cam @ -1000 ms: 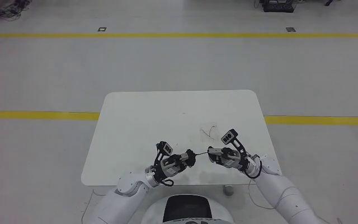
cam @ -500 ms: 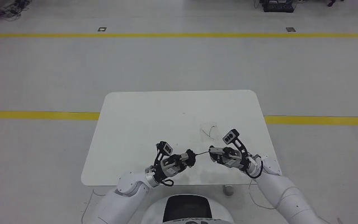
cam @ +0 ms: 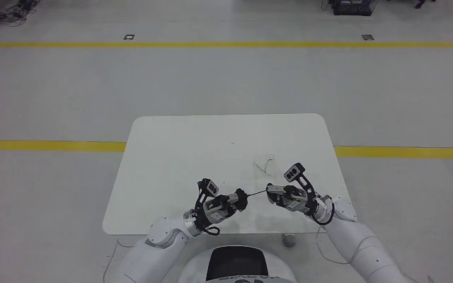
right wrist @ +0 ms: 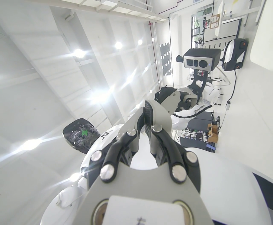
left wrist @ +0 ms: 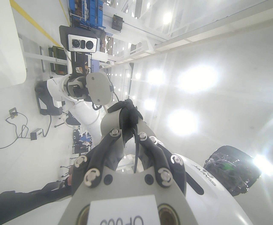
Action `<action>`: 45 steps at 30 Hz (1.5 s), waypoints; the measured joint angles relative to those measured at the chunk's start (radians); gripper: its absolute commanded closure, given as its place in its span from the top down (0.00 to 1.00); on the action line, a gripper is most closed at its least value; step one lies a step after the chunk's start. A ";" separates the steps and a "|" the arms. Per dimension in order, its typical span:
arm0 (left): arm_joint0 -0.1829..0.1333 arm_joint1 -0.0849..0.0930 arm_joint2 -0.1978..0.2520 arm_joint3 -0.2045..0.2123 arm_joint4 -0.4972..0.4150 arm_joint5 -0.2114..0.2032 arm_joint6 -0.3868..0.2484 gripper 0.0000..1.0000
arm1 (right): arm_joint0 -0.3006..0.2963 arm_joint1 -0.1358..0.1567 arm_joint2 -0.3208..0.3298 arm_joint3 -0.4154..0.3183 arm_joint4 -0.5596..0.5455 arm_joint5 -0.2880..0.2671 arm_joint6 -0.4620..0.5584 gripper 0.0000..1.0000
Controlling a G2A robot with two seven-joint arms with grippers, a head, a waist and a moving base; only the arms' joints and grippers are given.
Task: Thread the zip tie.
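Black zip tie (cam: 253, 190), thin and straight.

I work in a big robotics lab hall: a pale floor (cam: 226, 78) marked with yellow lines (cam: 212, 44), one white table (cam: 198, 156), a high beamed ceiling (right wrist: 42, 32) with bright spotlights (right wrist: 118, 45), blue equipment racks (left wrist: 85, 10) by the wall, and loose cables (left wrist: 19, 132) across the floor

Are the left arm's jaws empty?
No, the left gripper has its jaws shut on a black zip tie.
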 measured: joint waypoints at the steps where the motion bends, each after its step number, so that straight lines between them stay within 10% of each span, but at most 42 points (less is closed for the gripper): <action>1: 0.000 0.000 0.000 0.000 0.000 0.000 0.000 0.00 | 0.000 0.000 0.001 0.000 0.000 0.000 0.000 0.00; 45: 0.000 0.000 0.000 0.000 0.000 0.000 0.000 0.00 | -0.002 0.000 0.026 0.033 -0.015 -0.002 0.000 0.00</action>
